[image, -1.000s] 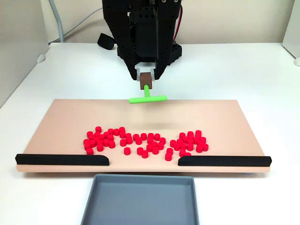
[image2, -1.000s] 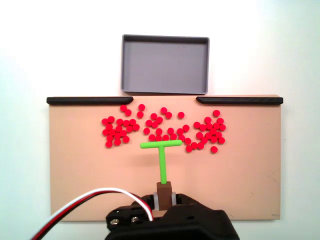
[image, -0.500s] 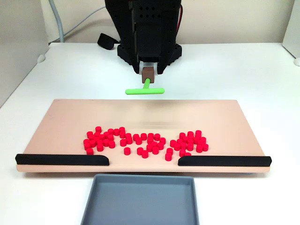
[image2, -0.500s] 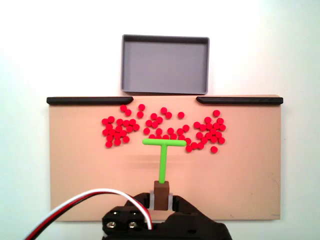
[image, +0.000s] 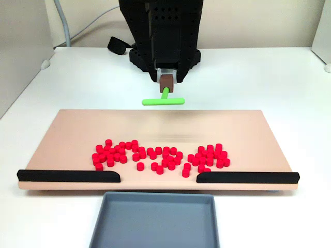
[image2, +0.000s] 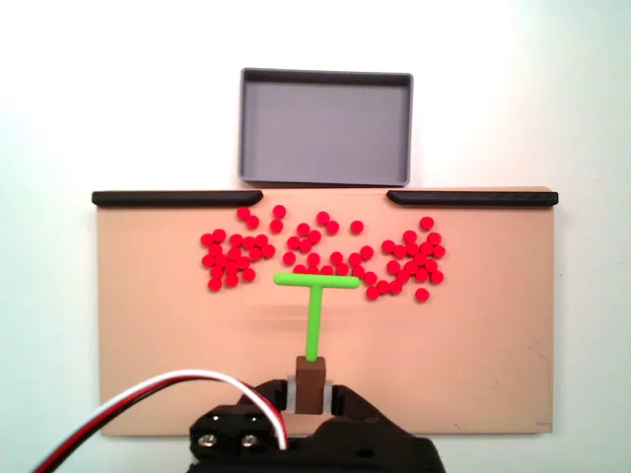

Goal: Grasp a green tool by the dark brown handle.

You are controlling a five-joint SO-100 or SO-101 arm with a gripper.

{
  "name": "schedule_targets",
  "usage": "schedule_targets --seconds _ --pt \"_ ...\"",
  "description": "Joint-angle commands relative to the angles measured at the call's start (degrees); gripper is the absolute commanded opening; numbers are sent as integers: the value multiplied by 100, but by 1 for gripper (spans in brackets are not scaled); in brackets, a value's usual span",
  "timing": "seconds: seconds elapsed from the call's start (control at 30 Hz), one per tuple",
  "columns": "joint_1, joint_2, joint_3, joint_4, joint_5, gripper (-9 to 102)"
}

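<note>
- A white counter (image: 269, 77) carries everything; in a fixed view, a grey tray (image: 155, 219) sits at the near edge, and a pale wall rises behind the far edge.
- Just beyond the tray lies a tan board (image: 160, 129), with two black strips (image: 69, 175) along its near edge (a gap between them faces the tray).
- A band of small red cylinders (image: 160, 157) is scattered across the board's near half.
- Farther back, the green tool (image: 163, 100) hangs in the air over the board's far edge, crossbar toward the cylinders, stem running back into the claw; in the other fixed view its crossbar (image2: 316, 281) overlaps the edge of the red cluster.
- The dark brown handle (image: 166, 82) caps the stem's far end, pinched in the claw (image: 166, 81).
- The claw is closed narrowly on that block, a pale pad pressed against each side (seen also at (image2: 311, 391)).
- The black arm (image: 163, 31) towers behind; a white-and-red cable (image2: 148, 404) loops from it.
</note>
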Motion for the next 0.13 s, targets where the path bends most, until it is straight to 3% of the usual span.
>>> schedule_targets --seconds 0.0,0.1 --pt "-26 35 -202 -53 53 0" --pt "-26 62 -202 -53 44 0"
